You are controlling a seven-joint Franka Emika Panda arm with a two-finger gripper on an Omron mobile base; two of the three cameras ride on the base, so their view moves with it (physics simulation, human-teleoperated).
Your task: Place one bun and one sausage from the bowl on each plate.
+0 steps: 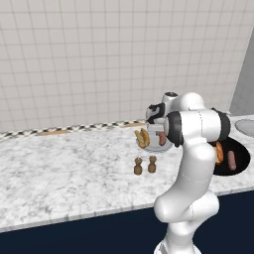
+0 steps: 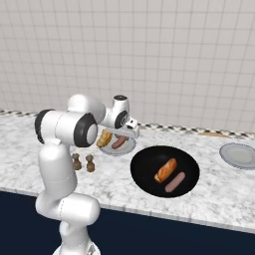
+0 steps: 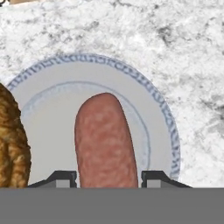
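Gripper (image 3: 108, 178) hangs right over the near grey round plate with the blue patterned rim (image 3: 168, 127), its dark tips gripping the reddish-brown sausage (image 3: 105, 140) just above it, beside the golden bun (image 3: 9, 140). Looks like a hold still, so it should lower the sausage onto the plate and let go without nudging the bun. Next pair waits in the wide black bowl (image 2: 144, 179); two small brown shakers (image 2: 83, 162) stand close by, and the second plate (image 2: 240, 155) is well apart.

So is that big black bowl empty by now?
Not empty. In the right base view the bowl holds one bun and one sausage, lying side by side.
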